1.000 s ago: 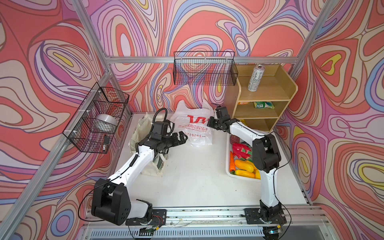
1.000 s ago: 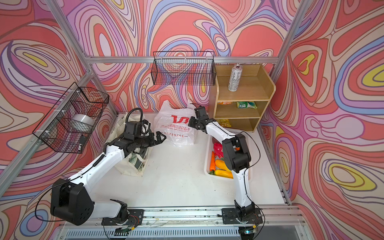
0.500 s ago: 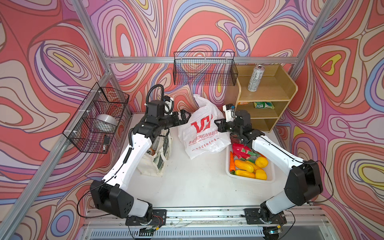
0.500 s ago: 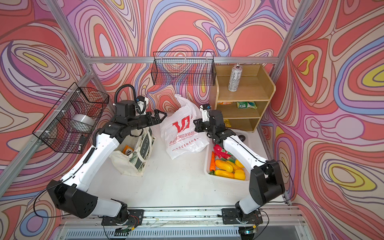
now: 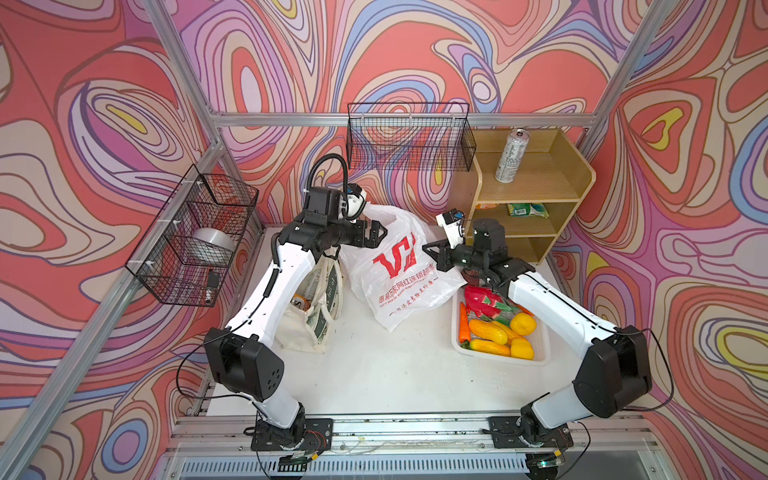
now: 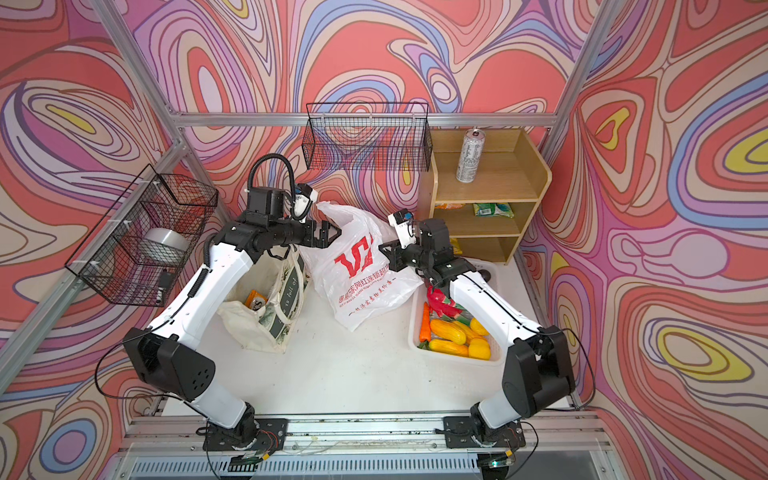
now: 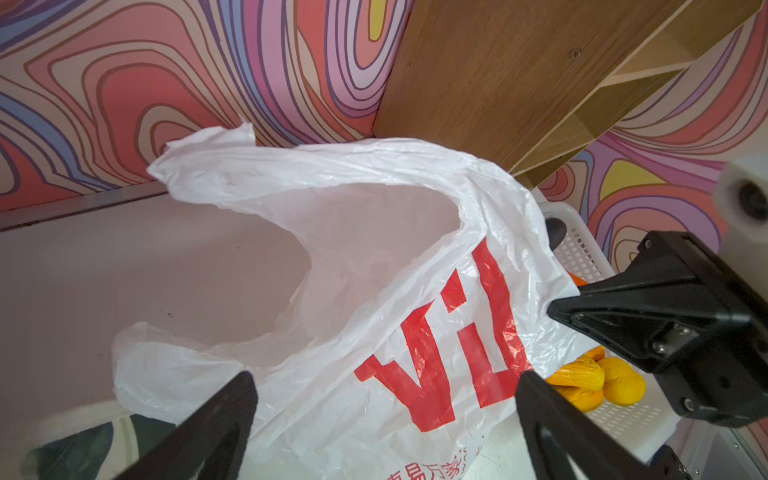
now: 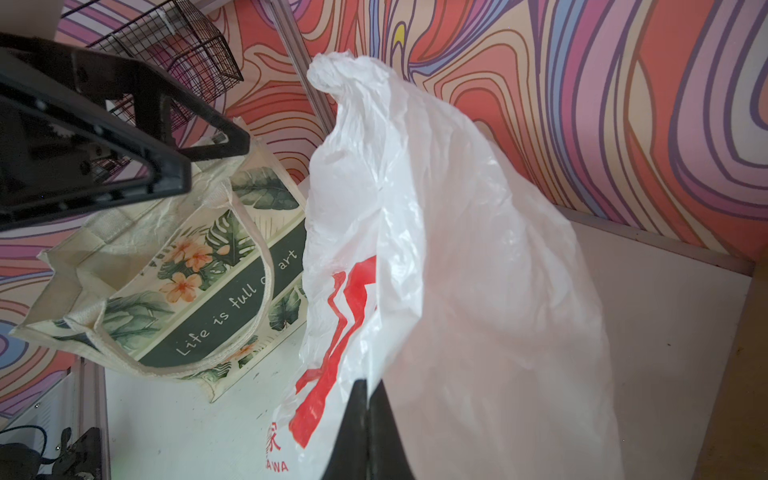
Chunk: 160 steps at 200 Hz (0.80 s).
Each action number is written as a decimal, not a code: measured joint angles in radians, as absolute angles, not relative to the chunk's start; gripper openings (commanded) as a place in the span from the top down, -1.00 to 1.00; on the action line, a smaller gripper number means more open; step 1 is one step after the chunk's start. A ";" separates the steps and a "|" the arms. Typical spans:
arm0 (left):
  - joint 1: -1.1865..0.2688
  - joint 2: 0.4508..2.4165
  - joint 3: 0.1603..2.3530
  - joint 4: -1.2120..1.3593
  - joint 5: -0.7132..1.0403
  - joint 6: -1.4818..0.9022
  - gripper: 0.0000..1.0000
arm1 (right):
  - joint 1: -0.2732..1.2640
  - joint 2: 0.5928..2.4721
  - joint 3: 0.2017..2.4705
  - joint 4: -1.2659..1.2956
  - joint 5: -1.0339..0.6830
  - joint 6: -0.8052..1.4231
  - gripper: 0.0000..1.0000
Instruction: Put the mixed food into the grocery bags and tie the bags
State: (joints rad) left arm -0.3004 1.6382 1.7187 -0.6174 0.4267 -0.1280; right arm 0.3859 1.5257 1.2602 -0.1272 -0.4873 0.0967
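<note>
Right gripper point(image 8: 365, 390), fingers pressed tight together, pinches the side of the white plastic bag point(image 5: 399, 282), which hangs tilted from it between the canvas tote point(image 5: 322, 320) and the basket point(image 5: 503, 358) of toy vegetables point(image 5: 490, 330). Left gripper point(image 7: 382, 399) hovers at the bag's other side, fingers point(image 7: 224, 415) spread wide, gripping nothing. A silver can point(image 5: 511, 156) stands on the shelf point(image 5: 552, 183).
</note>
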 measured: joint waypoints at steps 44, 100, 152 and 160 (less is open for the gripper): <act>-0.300 1.667 1.695 -0.593 0.443 -0.087 -1.00 | 0.386 1.524 1.262 -0.147 -0.496 0.084 1.00; -0.300 1.805 1.722 -0.532 0.496 -0.074 -0.95 | 0.386 1.521 1.268 -0.174 -0.503 0.073 1.00; -0.300 1.882 1.773 -0.490 0.725 -0.111 0.81 | 0.386 1.518 1.269 -0.189 -0.492 0.064 1.00; -0.300 1.882 1.773 -0.485 0.749 -0.117 1.00 | 0.386 1.518 1.269 -0.189 -0.489 0.064 1.00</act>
